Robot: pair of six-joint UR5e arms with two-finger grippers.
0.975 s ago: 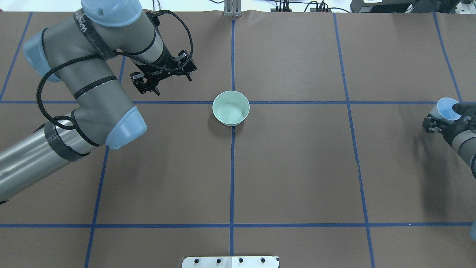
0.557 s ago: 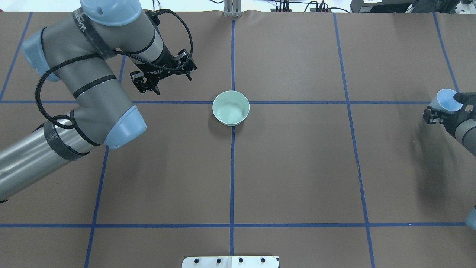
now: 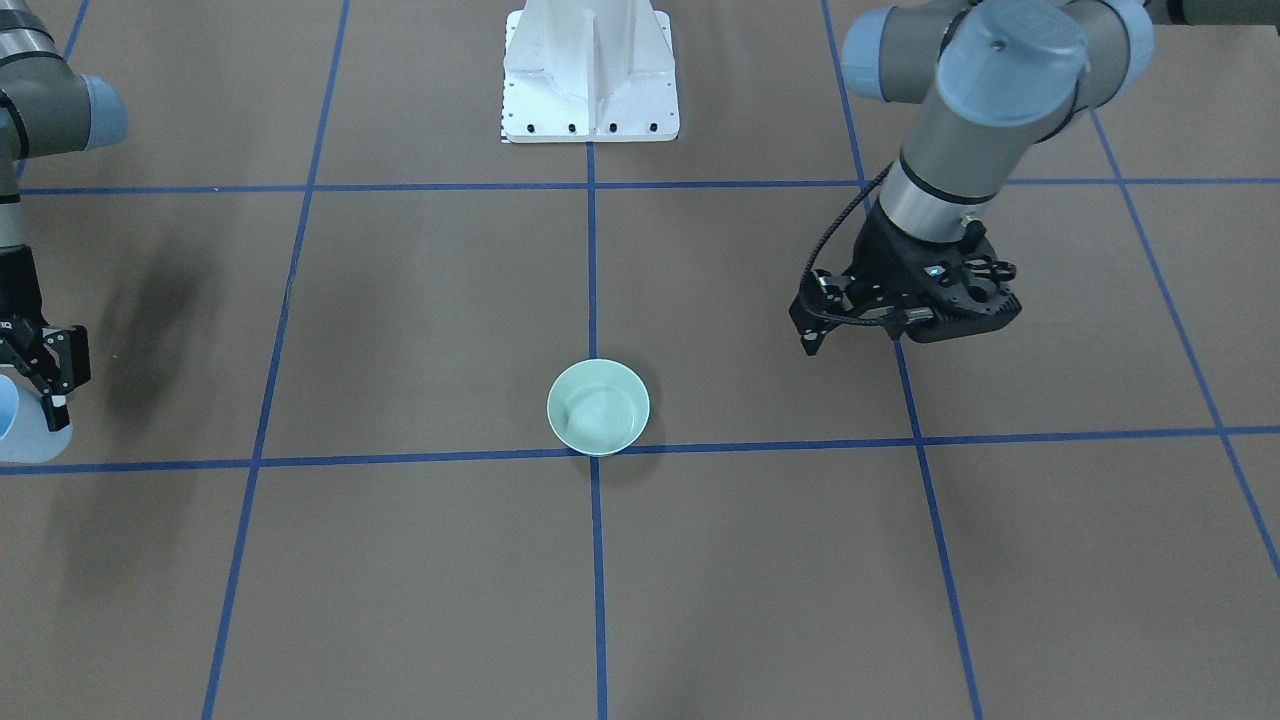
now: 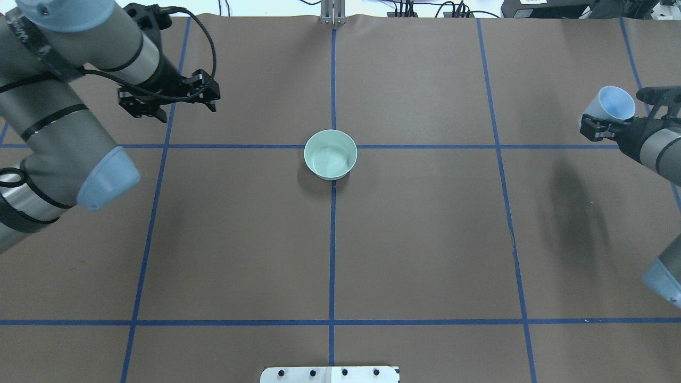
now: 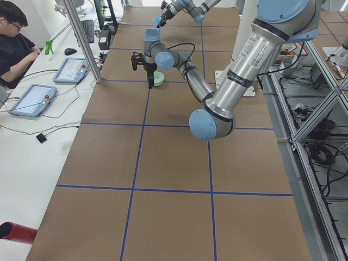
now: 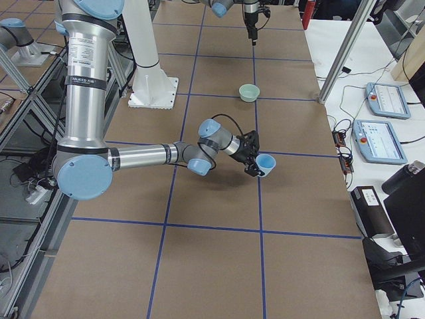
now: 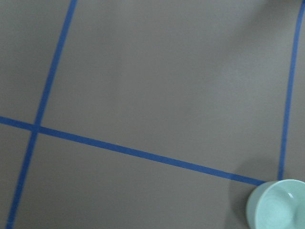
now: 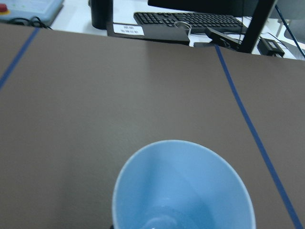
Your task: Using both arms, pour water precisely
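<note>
Overhead exterior: right end effector [image 4: 617, 113] closed round a pale blue cup [image 4: 611, 105], fingers on opp. sides of its wall. Cup tilted, mouth up and toward the camera, clear of the worktop [image 4: 425, 239], w/ its shadow lying apart on the brown paper. Right wrist view looks down into the cup: faint white glints low at the bottom = the water [image 8: 159, 220], small amt. Right arm [image 4: 657, 151] enters at the view's right edge, so cup is near the worktop's right end. Left end effector [image 4: 183, 109] spread wide, nothing in it, fingers pointing down over the far-left part of the grid. Left arm [image 4: 58, 117] folds back to the left edge, black cable looped along it. Mint-green bowl [image 4: 330, 154] upright at centre, on the crossing of two blue tape lines [image 4: 332, 239], well apart from both end effectors. Rings and a glint show inside the bowl; can't tell if liquid. White pedestal [image 3: 590, 70] behind the bowl, robot side.
</note>
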